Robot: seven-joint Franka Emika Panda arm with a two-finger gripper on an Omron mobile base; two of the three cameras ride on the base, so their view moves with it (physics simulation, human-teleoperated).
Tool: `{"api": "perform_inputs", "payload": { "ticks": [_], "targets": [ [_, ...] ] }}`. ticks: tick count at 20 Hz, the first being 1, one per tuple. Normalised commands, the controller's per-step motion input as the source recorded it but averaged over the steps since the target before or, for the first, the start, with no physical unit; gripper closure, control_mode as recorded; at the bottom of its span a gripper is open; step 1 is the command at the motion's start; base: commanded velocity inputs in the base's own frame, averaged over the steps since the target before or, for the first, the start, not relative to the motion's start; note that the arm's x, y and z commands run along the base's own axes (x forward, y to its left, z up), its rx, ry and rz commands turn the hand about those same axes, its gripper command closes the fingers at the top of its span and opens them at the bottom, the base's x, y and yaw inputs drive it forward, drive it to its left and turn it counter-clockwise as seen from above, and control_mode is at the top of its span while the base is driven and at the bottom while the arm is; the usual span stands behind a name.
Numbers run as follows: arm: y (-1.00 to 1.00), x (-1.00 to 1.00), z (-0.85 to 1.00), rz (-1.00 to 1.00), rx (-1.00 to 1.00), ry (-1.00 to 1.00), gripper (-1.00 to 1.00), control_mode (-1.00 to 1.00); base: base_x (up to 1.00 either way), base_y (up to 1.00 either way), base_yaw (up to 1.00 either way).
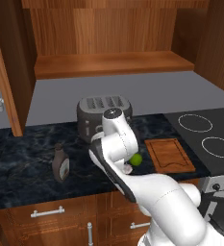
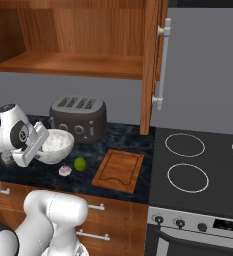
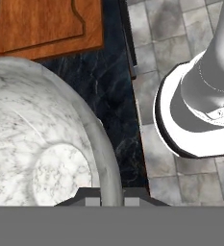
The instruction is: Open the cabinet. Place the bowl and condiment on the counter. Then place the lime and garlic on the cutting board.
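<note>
1. The hand (image 3: 111,201) has its two dark tips pressed together on the rim of the round, deep, whitish-grey marbled stone bowl (image 3: 41,144). The rim passes up between them, so the hand is pinching the bowl by its wall.
2. In the right base view the bowl (image 2: 58,142) lies to the right of the hand, which grips its left side. The open mouth faces upward, tilted a little if at all.
3. Under the bowl is the dark blue-black marbled stone table (image 3: 111,96), and its near edge is close to the gripped rim. I cannot tell whether the bowl already rests on the table or hangs just above it. I judge that the coming move is straight down and then letting go.
4. Just right of the bowl and nearer lie the small bright green lime (image 2: 79,163) and the small pale pink-white garlic (image 2: 64,171), close together on the table.
5. Farther right is the rectangular reddish-brown wooden cutting board (image 2: 120,170), with its long axis running near to far. So both small things must later travel right.
6. On the left part of the table stands the small dark brown condiment bottle (image 1: 60,164), upright.
</note>
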Motion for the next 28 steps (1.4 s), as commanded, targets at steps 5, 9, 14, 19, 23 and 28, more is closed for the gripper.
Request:
{"api": "perform_inputs", "payload": {
  "ticks": [5, 9, 14, 19, 23, 28],
  "targets": [
    [0.01, 0.13, -0.16, 0.02, 0.00, 0.03, 1.00, -1.00, 0.00, 0.00, 0.00],
    [0.05, 0.14, -0.15, 0.03, 0.00, 0.03, 1.00, -1.00, 0.00, 0.00, 0.00],
    [0.10, 0.15, -0.16, 0.02, 0.00, 0.02, 1.00, -1.00, 0.00, 0.00, 0.00],
    [0.14, 0.14, -0.17, 0.02, 0.00, 0.00, 1.00, -1.00, 0.00, 0.00, 0.00],
    [0.09, 0.20, -0.18, 0.02, 0.00, 0.00, 1.00, -1.00, 0.00, 0.00, 0.00],
    [0.00, 0.13, -0.19, 0.01, 0.00, 0.00, 1.00, -1.00, 0.00, 0.00, 0.00]
  ]
}}
